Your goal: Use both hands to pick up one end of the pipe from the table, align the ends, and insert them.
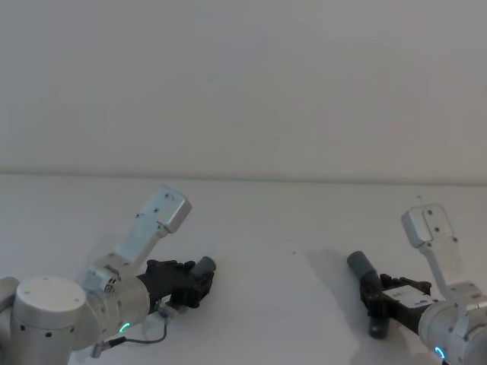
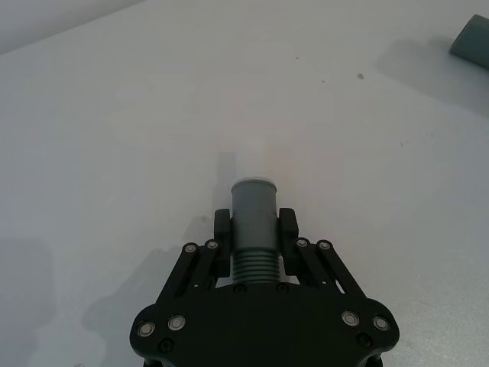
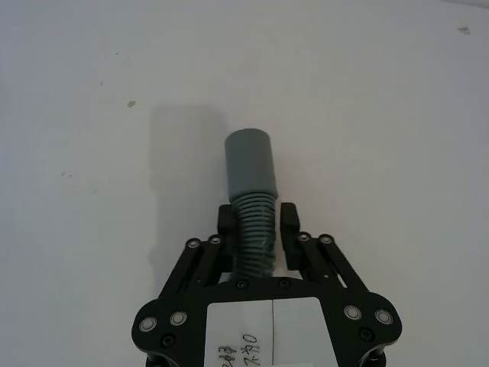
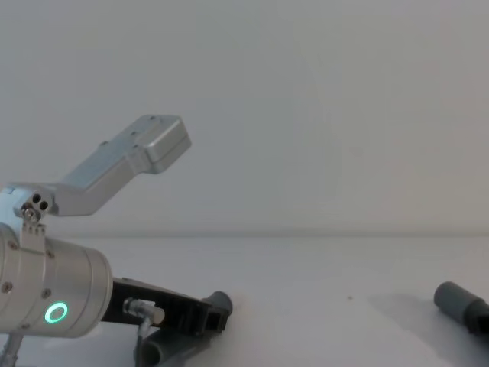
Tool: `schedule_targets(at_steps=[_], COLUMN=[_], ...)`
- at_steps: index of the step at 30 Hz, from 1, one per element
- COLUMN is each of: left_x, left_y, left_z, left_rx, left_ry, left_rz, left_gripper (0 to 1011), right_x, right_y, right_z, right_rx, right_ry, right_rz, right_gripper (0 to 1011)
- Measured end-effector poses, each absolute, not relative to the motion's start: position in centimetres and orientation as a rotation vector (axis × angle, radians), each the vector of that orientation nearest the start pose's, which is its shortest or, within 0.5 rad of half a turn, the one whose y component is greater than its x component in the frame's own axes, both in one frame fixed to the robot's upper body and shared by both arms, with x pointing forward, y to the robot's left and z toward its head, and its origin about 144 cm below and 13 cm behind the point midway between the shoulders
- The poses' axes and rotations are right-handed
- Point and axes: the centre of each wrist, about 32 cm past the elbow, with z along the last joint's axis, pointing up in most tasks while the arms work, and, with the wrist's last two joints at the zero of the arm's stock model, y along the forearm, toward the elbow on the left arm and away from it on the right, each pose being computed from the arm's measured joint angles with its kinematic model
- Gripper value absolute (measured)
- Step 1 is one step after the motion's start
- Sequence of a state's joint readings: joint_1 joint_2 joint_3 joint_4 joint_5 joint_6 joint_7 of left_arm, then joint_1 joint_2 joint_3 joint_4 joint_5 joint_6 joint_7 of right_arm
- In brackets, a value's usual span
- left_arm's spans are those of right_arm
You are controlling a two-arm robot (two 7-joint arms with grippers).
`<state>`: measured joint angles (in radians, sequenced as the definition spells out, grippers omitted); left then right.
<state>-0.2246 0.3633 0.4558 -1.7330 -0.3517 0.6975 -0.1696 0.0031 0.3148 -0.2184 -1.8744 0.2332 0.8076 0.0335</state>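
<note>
The left gripper (image 2: 254, 225) clamps one ribbed grey pipe (image 2: 252, 264) just behind its smooth white-tipped cuff (image 2: 254, 200). The right gripper (image 3: 256, 222) is closing on another behind its plain cuff (image 3: 250, 163). The wrist views reveal the ribs, and the head view shows the cuffs well apart over the matt white table (image 1: 289, 220).

One hose (image 3: 252, 202) is lost under the black body of the right gripper (image 3: 257, 220) closing on it, and the other likewise under the left gripper (image 2: 254, 222), so the rear end of each can't be seen in the wrist views. At the right the plain cuff (image 4: 461, 303) is cut short by the edge, as is the left arm's silver wrist (image 4: 46, 298) at the near left. The handwriting on the right gripper's white label (image 3: 271, 325) is too small to read and runs off the edge.
</note>
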Motion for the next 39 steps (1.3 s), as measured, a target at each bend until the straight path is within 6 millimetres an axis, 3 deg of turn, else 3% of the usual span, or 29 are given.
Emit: schedule_targets(at_steps=[4,26,39], left_x=[47.9,47.8,47.5], left_y=[18.2,18.2,18.3], left_z=[122.4,122.5,123.9], left_rx=[0.466,0.467,0.432], left_ry=[0.244,0.235,0.125], left_rz=[0.923,0.917,0.866], left_gripper=[355,355,355], right_x=[44.0,43.8,42.9], right_y=[-22.6,-22.6,-23.5], right_z=[122.0,121.9,122.2], right_rx=[-0.542,-0.53,-0.477], right_ry=[0.316,0.297,0.15], right_rz=[-1.24,-1.24,-1.231], right_gripper=[265,265,265])
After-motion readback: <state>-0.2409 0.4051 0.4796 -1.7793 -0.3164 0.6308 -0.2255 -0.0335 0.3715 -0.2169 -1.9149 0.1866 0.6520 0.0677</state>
